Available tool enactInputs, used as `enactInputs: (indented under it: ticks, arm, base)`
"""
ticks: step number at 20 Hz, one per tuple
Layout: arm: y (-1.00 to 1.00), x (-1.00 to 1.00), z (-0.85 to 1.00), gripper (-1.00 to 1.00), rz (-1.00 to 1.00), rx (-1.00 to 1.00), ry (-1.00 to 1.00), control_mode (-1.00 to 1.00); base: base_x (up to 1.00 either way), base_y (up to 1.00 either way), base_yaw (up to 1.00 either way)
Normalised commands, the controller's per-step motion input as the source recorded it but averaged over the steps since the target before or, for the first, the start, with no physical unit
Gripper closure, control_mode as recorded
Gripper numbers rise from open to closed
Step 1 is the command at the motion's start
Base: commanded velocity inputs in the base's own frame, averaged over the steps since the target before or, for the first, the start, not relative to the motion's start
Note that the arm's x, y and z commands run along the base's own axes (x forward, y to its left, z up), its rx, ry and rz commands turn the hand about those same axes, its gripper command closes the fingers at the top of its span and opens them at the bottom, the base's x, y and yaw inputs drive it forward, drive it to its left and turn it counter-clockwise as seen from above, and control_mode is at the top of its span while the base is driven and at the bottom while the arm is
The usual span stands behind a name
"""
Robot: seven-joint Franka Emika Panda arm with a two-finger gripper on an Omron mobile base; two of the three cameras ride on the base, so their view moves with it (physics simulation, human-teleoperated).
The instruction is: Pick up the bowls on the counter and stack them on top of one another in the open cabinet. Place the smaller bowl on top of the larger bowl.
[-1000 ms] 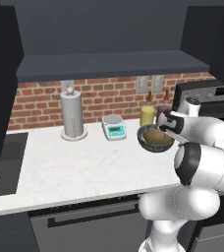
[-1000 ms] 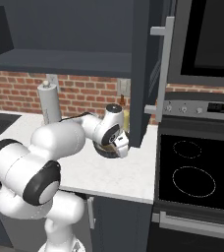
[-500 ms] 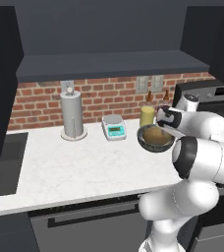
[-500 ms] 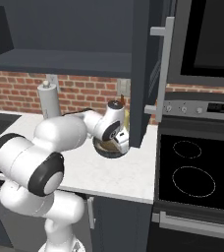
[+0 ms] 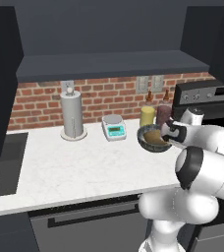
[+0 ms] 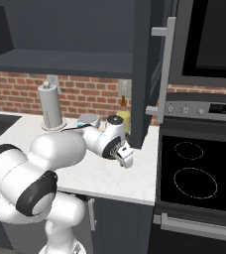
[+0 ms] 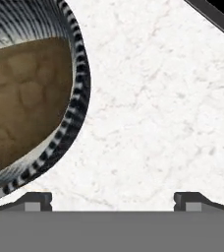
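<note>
From your left: the paper towel holder and scale stand clear. The bowls sit nested on the counter; your gripper spreads beside their rim, likely ready to grasp.

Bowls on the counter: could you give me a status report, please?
Gripper open, low over counter. Striped-rim bowl, brown inside, beside fingers, not gripped. Bottles close behind it.

bottles behind, open counter left
</note>
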Motion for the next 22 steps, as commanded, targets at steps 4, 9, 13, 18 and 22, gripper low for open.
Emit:
enactInputs:
  ticks: [4,9,13,18,22]
  arm:
    - [0.00,-0.59,-0.59,-1.00,0.04,-0.12,0.00,-1.00]
    - [-0.01,-0.18,0.63,-1.00,0.00,0.02,-0.27,-1.00]
    - [-0.22,-0.02,1.00,-1.00,0.01,0.10,-0.30,-1.00]
    - [-0.19,0.14,0.97,-1.00,0.00,0.08,-0.09,-1.00]
    - [-0.02,0.83,0.70,-1.00,0.00,0.04,0.08,-1.00]
  base:
    - [0.00,0.00,0.00]
    - [0.00,0.00,0.00]
    - [0.00,0.00,0.00]
    - [0.00,0.00,0.00]
    - [0.00,0.00,0.00]
